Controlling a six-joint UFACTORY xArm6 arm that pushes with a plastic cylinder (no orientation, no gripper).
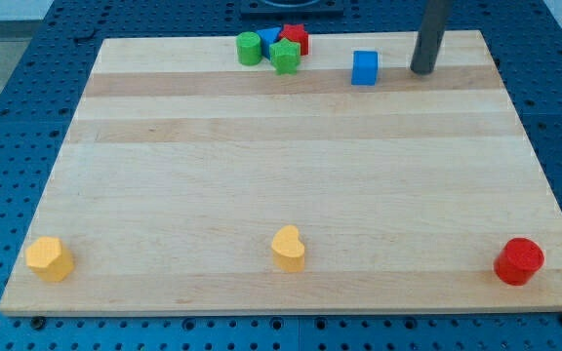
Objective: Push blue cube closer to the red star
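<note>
1. My tip (421, 71) rests on the worktop (281, 175) just right of the blue cube (364, 68), apart from it; the arm ends in a rod, with no fingers.
2. The red star (296, 38) sits at the view's top, crowded by a green star (285, 58), green cylinder (250, 48) and another blue block (269, 39).
3. The green star lies just in front of the red star.
4. Along the bottom: two yellow blocks (49, 258) (289, 248) and a red cylinder (519, 260).

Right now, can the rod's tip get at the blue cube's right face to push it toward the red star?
Probably yes: my tip sits just right of the blue cube, bare board between them.
</note>
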